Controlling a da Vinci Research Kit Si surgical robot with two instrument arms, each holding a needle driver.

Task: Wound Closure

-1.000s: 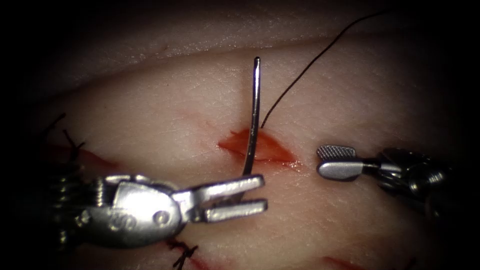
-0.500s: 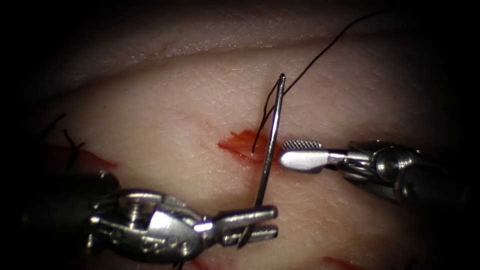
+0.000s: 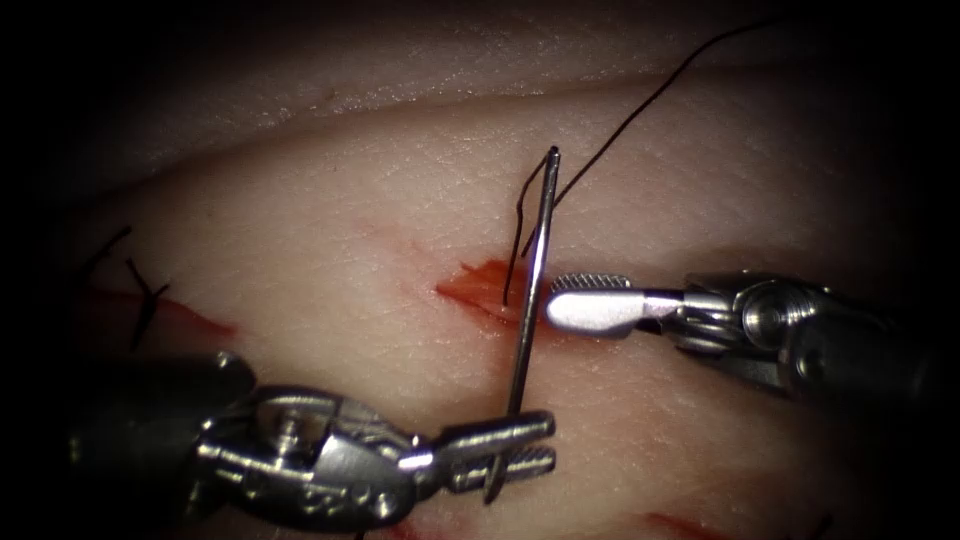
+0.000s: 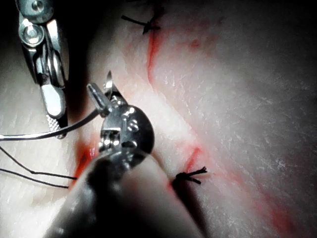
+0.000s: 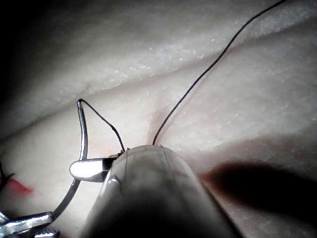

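Holding the needle (image 3: 530, 300) near its pointed end, your left tool (image 3: 500, 455) has its jaws clamped on it below the cut (image 3: 495, 290). You see the needle standing free of the tissue (image 3: 300, 230), its thread end uppermost above the cut. The thread (image 3: 640, 105) drops from that end to the cut, with a separate strand running from beside the cut up and to the right. Your right tool (image 3: 590, 305) sits just right of the needle shaft, apparently touching it; its jaws look slightly parted and grip nothing.
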